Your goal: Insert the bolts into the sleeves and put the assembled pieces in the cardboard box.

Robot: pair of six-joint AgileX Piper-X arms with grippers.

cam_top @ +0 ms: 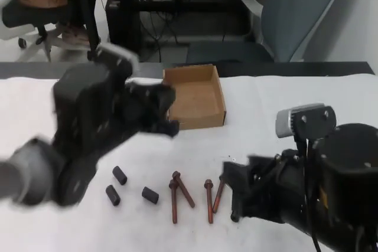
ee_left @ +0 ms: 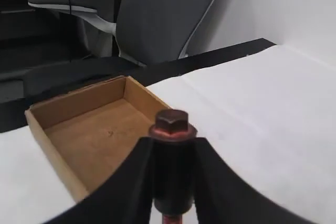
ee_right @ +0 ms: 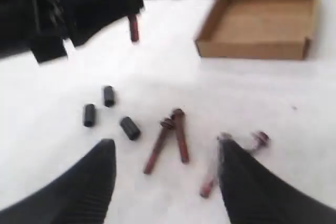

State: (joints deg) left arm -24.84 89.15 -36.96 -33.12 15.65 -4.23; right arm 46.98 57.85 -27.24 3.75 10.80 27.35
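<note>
We saw the left claw (cam_top: 165,119) clamped on a sleeved bolt (ee_left: 171,125). Its two fingers (ee_left: 131,182) pressed on the dark sleeve from either side. The copper-red hexagonal head stood just above the fingertips, and a short piece of red shank showed under the sleeve. The piece was held upright, off the white bench cover (cam_top: 283,92). The cardboard box (cam_top: 201,121) lay just ahead of this claw and lower than it, its near wall close beside the fingertips, and we could see its bare brown floor.

The right claw (ee_right: 167,148) had its fingers (ee_right: 97,182) spread wide apart, with nothing between them. It hung low over the bench, well behind the box. Four loose bolts (cam_top: 184,189) lay on the cover just ahead of it, two of them crossing near their heads and the other two close by its farther finger. Three loose sleeves (cam_top: 120,175) lay apart from one another beyond the bolts, on the side of the right claw that faced the left arm. The left claw was well ahead of the right one.
</note>
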